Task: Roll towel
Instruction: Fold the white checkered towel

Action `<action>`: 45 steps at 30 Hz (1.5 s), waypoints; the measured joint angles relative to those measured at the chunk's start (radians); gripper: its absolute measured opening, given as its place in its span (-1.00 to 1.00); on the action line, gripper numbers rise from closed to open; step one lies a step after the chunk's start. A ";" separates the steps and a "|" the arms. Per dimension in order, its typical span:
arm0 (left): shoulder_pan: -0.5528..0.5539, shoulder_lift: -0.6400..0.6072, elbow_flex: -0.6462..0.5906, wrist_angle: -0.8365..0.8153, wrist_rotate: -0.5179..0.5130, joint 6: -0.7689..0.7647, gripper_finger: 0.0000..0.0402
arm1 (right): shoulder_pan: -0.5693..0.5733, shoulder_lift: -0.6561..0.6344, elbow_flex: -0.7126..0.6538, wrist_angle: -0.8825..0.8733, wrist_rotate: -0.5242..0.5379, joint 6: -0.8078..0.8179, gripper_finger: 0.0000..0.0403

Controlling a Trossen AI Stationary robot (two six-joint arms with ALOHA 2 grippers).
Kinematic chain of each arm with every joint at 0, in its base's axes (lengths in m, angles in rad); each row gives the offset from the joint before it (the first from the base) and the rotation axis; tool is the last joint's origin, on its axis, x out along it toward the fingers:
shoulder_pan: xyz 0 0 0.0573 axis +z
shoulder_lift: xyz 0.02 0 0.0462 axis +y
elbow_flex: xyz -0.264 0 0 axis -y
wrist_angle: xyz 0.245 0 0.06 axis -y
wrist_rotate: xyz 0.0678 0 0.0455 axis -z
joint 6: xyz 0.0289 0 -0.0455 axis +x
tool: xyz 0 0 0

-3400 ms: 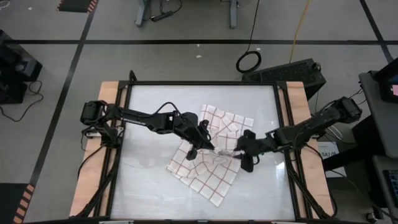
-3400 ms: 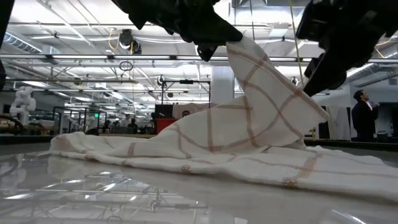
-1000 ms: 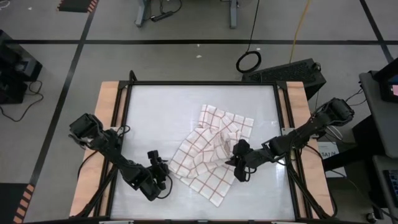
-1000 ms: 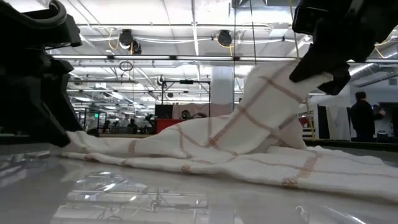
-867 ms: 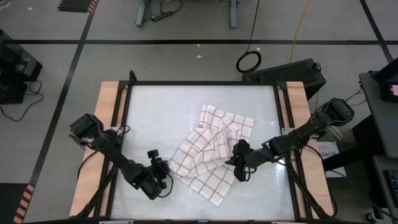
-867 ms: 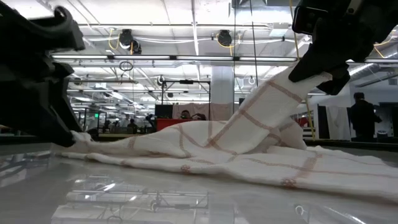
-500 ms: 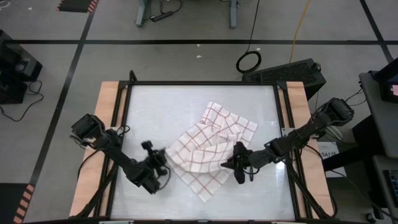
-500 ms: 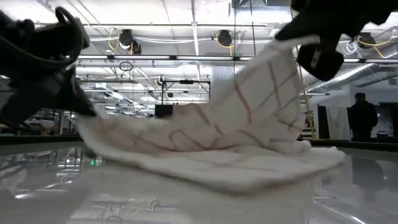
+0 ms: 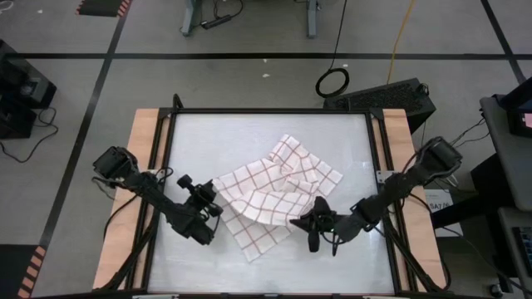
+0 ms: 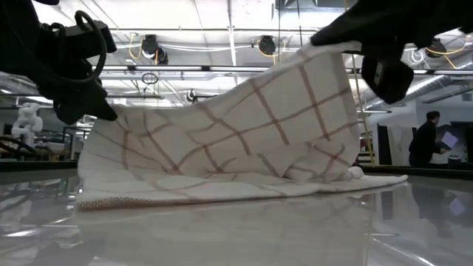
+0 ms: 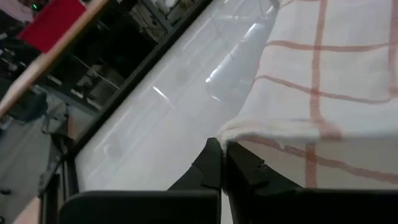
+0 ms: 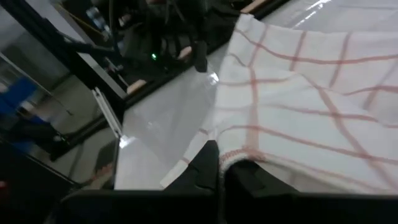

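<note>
Both grippers, left (image 9: 209, 198) and right (image 9: 309, 221), pinch towel (image 9: 266, 198) corners aloft; likely spreading it — pull evenly, lower flat.

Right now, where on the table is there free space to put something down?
The far strip behind the towel is bare, and so is the near right corner of the table. The middle is crowded: the left gripper and right gripper each hold a towel edge lifted there.

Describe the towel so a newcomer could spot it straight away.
On the glossy white tabletop, look between the two dark arms. The towel is thin white cloth with a grid of red-brown lines, pinched by the left tool and right tool.
</note>
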 joint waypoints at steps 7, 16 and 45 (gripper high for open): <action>-0.014 0.000 0.000 0.011 0.050 0.040 -0.73 | -0.002 0.217 0.002 0.452 0.023 -0.099 -0.99; -0.043 -0.029 0.002 -0.031 0.265 0.134 0.11 | -0.045 0.397 0.172 0.540 0.024 -0.209 -0.99; -0.118 0.075 0.023 0.394 -0.066 0.431 0.26 | -0.116 0.248 0.228 0.564 -0.013 -0.542 -0.99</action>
